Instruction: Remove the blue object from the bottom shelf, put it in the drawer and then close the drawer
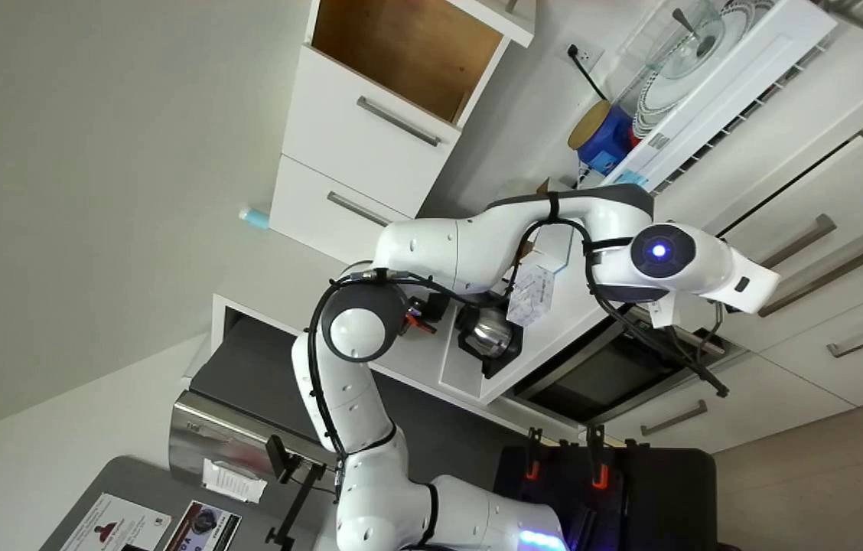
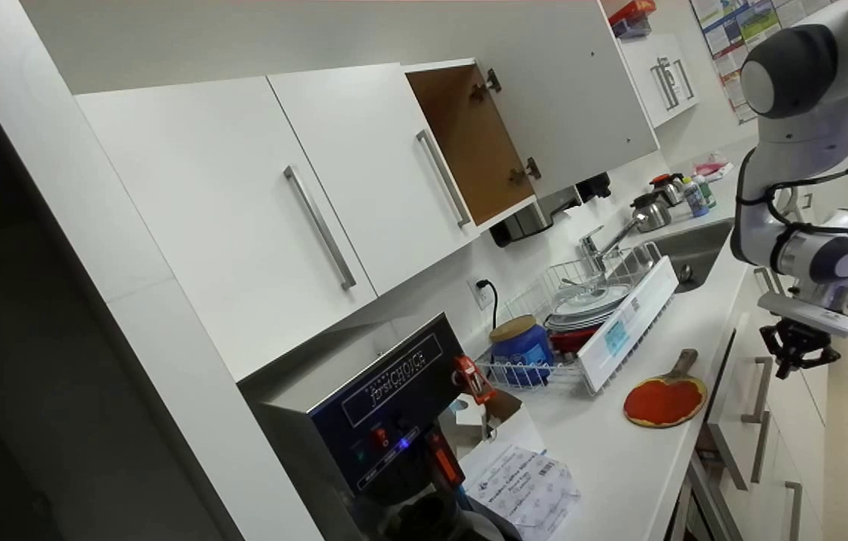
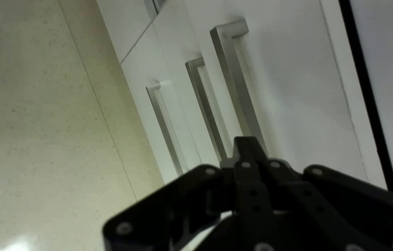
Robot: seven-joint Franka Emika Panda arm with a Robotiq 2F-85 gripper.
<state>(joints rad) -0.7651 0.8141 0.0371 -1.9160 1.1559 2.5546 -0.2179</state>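
In an exterior view my black gripper (image 2: 788, 368) hangs in front of the lower cabinets beside the counter. The wrist view shows its fingertips (image 3: 247, 141) shut together with nothing between them. Ahead of them is the top drawer (image 3: 294, 87), a white front with a grey bar handle (image 3: 235, 80); the tips overlap the handle's lower end in the picture, and contact cannot be told. A dark gap runs along this drawer's upper edge, and its front (image 2: 740, 421) seems to stand slightly out. The blue object is in view by the dish rack; the open cabinet (image 2: 461, 143) shows only brown inside walls.
Further drawer handles (image 3: 207, 108) lie just below. On the counter (image 2: 582, 451) are a dish rack (image 2: 627, 323) holding plates and a blue jar (image 2: 522, 357) with a tan lid, a red round board (image 2: 664, 402) and a coffee machine (image 2: 394, 406). A cabinet door (image 2: 567, 90) stands wide open.
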